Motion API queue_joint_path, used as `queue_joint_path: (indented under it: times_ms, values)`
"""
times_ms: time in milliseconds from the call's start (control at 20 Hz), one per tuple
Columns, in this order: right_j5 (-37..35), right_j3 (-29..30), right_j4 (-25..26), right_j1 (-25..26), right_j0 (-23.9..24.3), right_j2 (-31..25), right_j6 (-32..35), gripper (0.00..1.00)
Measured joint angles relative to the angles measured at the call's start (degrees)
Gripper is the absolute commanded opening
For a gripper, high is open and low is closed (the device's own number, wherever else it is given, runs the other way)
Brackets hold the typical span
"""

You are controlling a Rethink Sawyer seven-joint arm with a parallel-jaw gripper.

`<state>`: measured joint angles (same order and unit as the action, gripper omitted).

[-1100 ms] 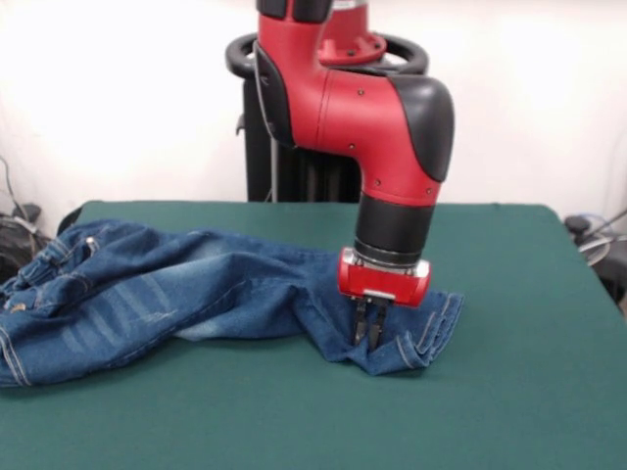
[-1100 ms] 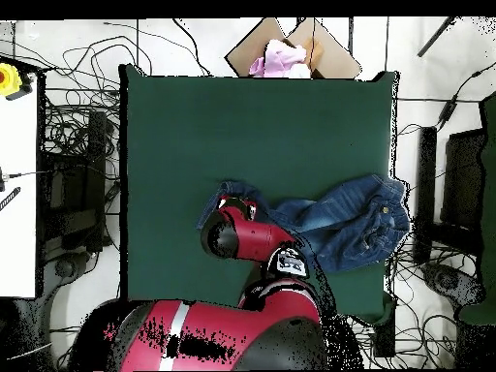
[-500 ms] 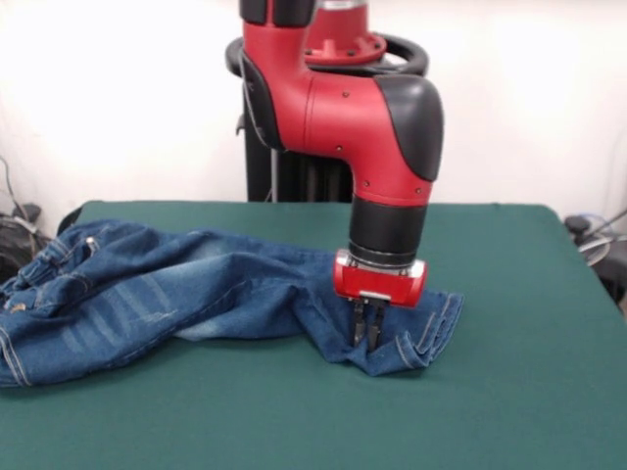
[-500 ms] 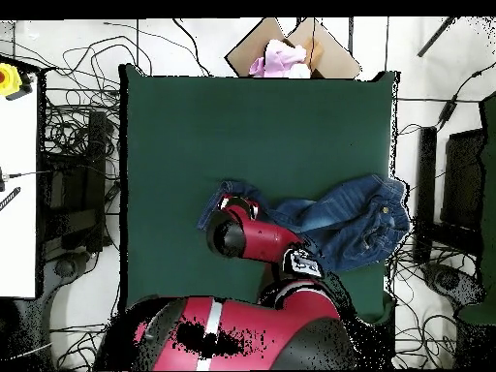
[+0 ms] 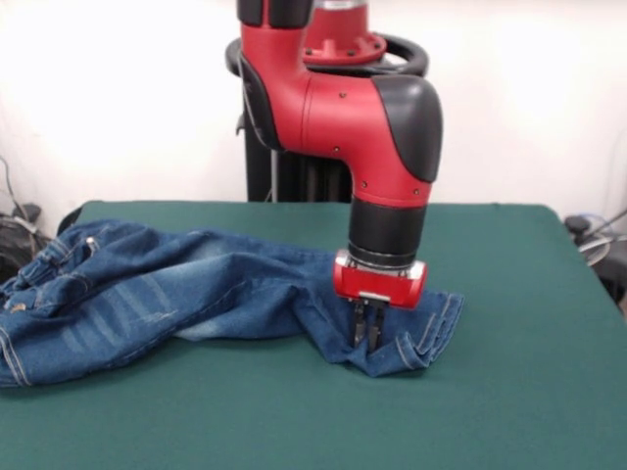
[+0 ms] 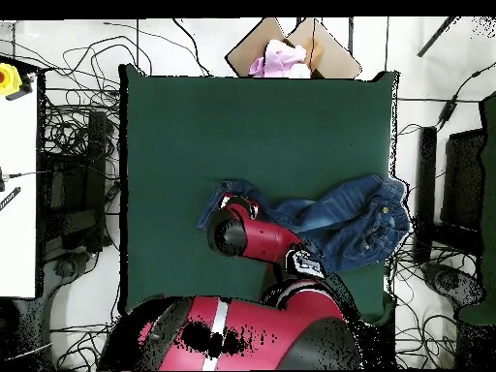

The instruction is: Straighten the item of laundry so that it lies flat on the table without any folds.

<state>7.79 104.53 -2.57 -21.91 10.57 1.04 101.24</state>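
Front view: I see my tool (image 5: 367, 333) closed, its fingers pinching a raised fold of the jeans (image 5: 176, 294) near the leg hems. The jeans lie crumpled across the table (image 5: 509, 392), waistband at its left edge, legs bunched under the arm (image 5: 343, 108).

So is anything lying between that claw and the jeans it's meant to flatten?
Nothing visible. The end effector is already down on the crumpled leg end of the small blue denim jeans, and the dark green felt table around them is bare.
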Motion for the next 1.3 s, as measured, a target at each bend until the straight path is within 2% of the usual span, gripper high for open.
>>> queue_joint_path:
  times_ms: [500,900,1300]
  values:
    - [-2.9,0.1,-12.4,0.2,-3.9,2.1,0.0,0.00]
    - [-4.7,-0.7,-19.0,0.9,-7.3,4.5,0.0,0.00]
    - [-6.4,-2.4,-22.1,1.5,-9.6,5.4,0.0,0.00]
